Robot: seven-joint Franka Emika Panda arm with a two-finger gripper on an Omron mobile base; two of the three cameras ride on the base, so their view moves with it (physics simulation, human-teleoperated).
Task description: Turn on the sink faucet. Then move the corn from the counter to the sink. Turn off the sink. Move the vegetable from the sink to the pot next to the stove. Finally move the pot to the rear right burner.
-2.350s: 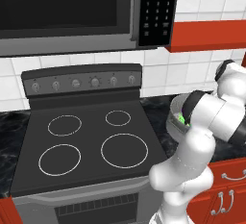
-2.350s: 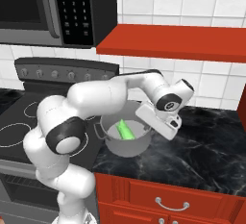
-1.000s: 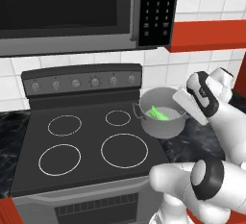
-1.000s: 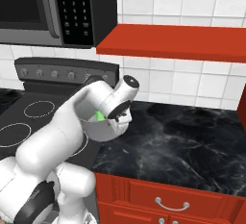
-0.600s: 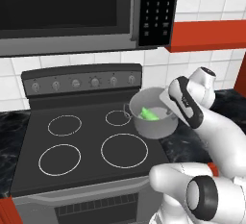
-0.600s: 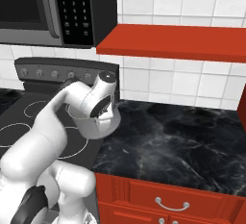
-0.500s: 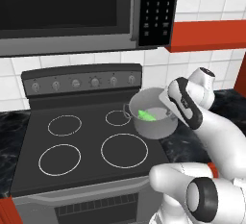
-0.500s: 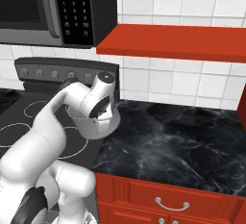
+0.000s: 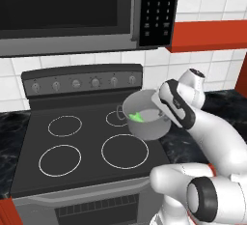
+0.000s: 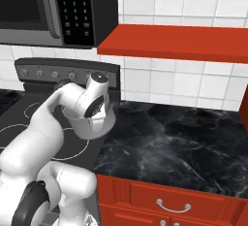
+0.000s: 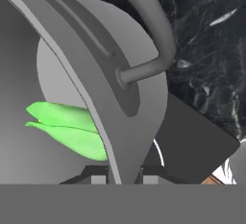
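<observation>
Gripping the rim of the round grey metal pot [image 9: 147, 120], the two-finger gripper [image 11: 124, 172] has one dark fingertip inside the wall and one outside — clenched on it. Green-husked corn [image 9: 136, 117] lies inside the pot, which hangs over the black glass stove [image 9: 72, 144], at its right edge near the rear right burner [image 9: 115, 118] — beside the black marble counter [image 10: 184, 142].

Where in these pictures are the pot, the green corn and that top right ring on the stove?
pot [image 9: 147, 127]: left base view, on its grey outer wall.
corn [image 11: 72, 129]: hand view, on the green husk inside the pot.
rear right burner [image 9: 114, 118]: left base view, on the ring's left part, beside the pot.
</observation>
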